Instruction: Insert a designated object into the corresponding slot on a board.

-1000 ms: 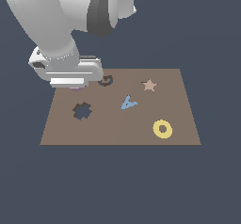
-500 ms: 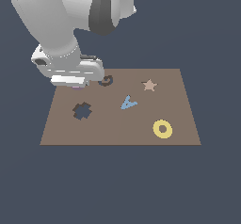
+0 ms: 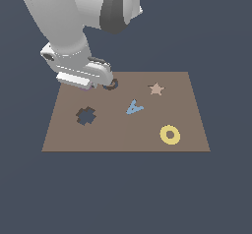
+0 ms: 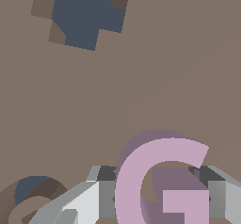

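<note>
1. Clamped on the pink G piece (image 4: 160, 180) from both sides: the end effector (image 4: 157, 195), low over the brown board (image 3: 123, 130)
2. Just beside the G piece, partly seen: the dark G-shaped slot (image 4: 33, 197); in the exterior view, half hidden behind the arm (image 3: 112, 84)
3. Farther off on the board: cross cutout (image 3: 85, 115), blue A piece (image 3: 133, 107), star (image 3: 156, 88), yellow ring (image 3: 170, 134)
</note>
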Controlling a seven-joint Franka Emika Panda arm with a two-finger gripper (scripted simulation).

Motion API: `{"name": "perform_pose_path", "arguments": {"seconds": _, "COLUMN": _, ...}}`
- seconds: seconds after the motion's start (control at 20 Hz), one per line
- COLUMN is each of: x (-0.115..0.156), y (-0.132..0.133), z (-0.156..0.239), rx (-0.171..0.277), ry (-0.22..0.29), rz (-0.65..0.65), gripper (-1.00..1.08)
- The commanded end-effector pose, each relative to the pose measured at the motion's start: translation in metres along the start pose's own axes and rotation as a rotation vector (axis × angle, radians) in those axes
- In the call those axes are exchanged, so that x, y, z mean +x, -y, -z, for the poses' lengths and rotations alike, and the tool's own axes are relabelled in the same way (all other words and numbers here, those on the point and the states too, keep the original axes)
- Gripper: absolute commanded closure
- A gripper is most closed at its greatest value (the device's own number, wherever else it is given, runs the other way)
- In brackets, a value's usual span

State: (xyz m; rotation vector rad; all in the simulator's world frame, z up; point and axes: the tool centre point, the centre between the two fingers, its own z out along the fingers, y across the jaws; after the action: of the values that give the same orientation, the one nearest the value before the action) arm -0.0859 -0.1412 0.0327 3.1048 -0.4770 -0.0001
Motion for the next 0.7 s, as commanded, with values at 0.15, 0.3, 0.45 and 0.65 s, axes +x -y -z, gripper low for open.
{"name": "perform_pose_path", "arguments": {"seconds": 0.15, "x": -0.011, "y": 0.011, "z": 0.001, "rx": 0.0, "ry": 0.0, "rz": -0.177, "gripper": 1.08}}
{"name": "perform_pose_path", "arguments": {"seconds": 0.3, "x": -0.017, "y": 0.018, "z": 0.002, "rx": 0.0, "ry": 0.0, "rz": -0.288, "gripper": 1.08}}
{"name": "perform_pose_path", "arguments": {"seconds": 0.45, "x": -0.022, "y": 0.026, "z": 0.003, "rx": 0.0, "ry": 0.0, "rz": -0.397, "gripper": 1.08}}
{"name": "perform_pose_path", "arguments": {"seconds": 0.65, "x": -0.026, "y": 0.038, "z": 0.004, "rx": 0.0, "ry": 0.0, "rz": -0.542, "gripper": 1.08}}
